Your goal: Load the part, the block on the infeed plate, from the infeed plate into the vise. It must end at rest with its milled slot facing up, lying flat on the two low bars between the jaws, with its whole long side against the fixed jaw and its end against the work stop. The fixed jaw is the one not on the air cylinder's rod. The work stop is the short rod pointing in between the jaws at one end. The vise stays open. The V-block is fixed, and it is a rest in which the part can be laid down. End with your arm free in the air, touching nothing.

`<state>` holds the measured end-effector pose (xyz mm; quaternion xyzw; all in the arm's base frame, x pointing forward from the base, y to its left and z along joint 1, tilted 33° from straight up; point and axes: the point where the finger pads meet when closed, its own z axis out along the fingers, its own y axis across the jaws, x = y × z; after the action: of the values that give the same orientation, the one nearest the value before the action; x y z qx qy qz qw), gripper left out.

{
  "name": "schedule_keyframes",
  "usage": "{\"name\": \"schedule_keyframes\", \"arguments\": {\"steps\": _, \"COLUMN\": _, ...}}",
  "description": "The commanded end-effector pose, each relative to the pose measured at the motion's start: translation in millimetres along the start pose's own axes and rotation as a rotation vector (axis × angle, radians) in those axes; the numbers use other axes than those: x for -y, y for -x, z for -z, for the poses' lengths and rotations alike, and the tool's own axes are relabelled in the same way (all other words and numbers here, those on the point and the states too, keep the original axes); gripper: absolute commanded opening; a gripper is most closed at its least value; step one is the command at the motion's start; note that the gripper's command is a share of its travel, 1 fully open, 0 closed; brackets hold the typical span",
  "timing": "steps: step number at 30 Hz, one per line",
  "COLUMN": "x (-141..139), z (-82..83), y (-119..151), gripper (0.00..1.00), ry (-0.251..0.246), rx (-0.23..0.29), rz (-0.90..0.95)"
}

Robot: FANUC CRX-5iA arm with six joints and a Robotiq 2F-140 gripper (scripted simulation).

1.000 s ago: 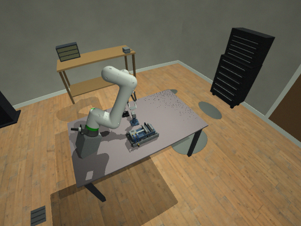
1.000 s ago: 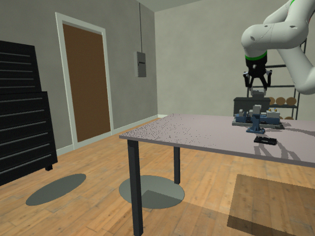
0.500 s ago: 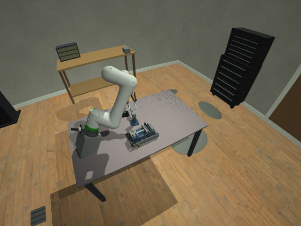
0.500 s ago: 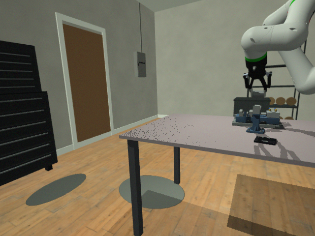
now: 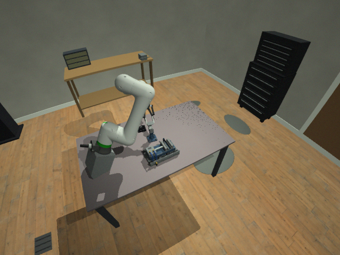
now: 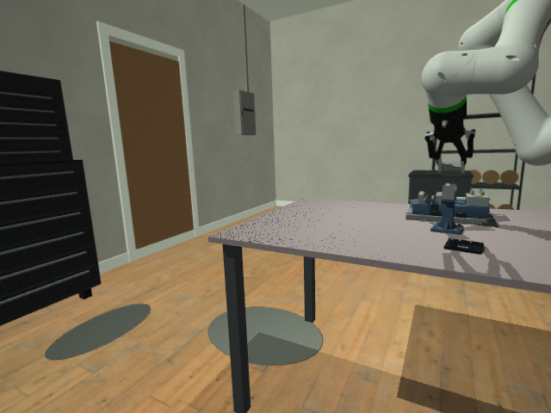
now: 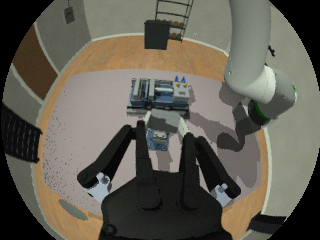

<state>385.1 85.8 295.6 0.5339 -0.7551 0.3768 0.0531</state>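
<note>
Part (image 6: 450, 168): clamped in the gripper (image 6: 450, 165) jaws, held aloft above V-block (image 6: 447, 218); vise (image 5: 162, 150) and infeed plate (image 6: 464, 245) on desk (image 6: 337, 231).

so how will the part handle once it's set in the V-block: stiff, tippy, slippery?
Likely stiff: the part looks like a solid grey block, unbent in the closed end effector. Possibly tippy: the V-block is narrow on a small foot, so overhang could rock it. Smooth faces may slide.
</note>
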Motion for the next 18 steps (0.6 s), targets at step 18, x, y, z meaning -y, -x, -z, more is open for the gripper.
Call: {"name": "schedule_keyframes", "arguments": {"steps": 18, "x": 0, "z": -14.4, "y": 15, "gripper": 0.00, "ry": 0.000, "rx": 0.000, "rz": 0.000}}
